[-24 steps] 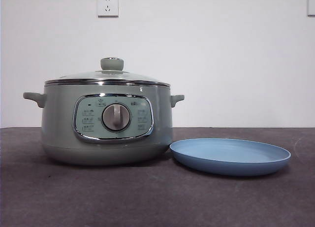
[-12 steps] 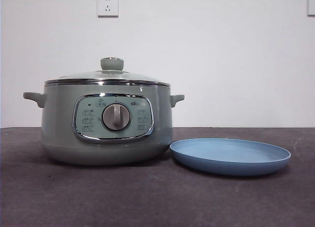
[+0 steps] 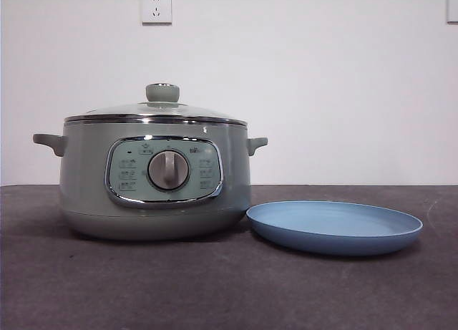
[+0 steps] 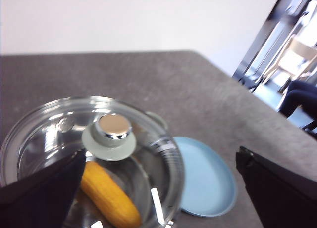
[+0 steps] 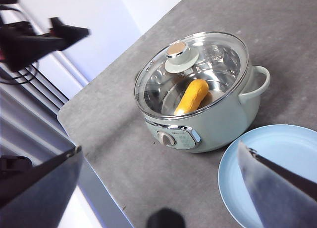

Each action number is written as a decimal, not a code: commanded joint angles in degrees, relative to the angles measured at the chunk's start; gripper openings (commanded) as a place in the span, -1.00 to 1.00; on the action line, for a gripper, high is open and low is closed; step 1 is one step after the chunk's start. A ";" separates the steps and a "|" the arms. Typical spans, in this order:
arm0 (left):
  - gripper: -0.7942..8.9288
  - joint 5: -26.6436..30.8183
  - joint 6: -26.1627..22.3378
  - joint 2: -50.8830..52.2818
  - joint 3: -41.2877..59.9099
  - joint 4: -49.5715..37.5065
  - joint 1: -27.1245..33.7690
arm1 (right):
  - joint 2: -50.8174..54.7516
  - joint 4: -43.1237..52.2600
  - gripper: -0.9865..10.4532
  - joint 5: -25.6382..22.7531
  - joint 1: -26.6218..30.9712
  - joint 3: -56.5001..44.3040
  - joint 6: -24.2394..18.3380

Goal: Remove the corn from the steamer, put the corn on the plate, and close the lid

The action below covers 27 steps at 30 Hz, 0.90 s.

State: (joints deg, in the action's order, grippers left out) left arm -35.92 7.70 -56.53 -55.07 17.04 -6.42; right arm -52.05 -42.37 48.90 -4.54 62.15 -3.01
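Pot [image 3: 154, 180] sits toward the left side of the tabletop [image 3: 215, 287], lid [image 3: 156, 112] on and seated flat on the rim, so nothing's been started as far as I can tell. The corn [image 4: 110, 196] is inside, lying on the pot's floor, and you can see it through the glass from both wrist cams. Plate [image 3: 334, 227] is just beside the pot on its right, bare and ready.

Left gripper [image 4: 158, 188] hangs above the pot with its fingers spread wide, holding nothing, and the knob [image 4: 110, 134] shows between them. Right gripper [image 5: 158, 188] is up high and well back from everything, fingers also wide apart and empty, pot and plate both in its view.

So the step in hand looks like lid off first. My take: come straight down on the knob with the left, centre it between the fingers before closing, and grab the narrow neck under the shiny cap rather than the cap itself, which looks slippery. Lift straight up so the chrome rim doesn't drag the pot sideways into the plate. Park the lid somewhere on the left, away from the plate, so the right arm gets a clean drop onto the corn.
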 commanded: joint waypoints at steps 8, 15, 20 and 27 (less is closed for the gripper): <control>0.26 14.84 -8.74 -17.33 -10.62 -2.93 -8.31 | -0.09 0.26 0.17 -0.02 -0.09 0.20 -0.42; 0.26 19.47 -11.45 -26.43 -14.49 -5.99 -11.67 | -0.09 -0.09 0.17 -4.15 -0.09 0.20 -0.42; 0.26 20.72 -11.45 -30.29 -14.49 -7.37 -12.41 | -0.09 -0.37 0.17 -4.15 -0.09 0.20 -0.42; 0.26 22.60 -11.41 -33.46 -14.49 -7.04 -13.03 | -0.09 -0.37 0.17 -4.15 -0.09 0.20 -0.42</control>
State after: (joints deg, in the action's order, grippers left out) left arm -13.56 -3.03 -89.56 -69.54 10.57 -19.11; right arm -52.10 -42.87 44.84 -4.54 62.15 -3.05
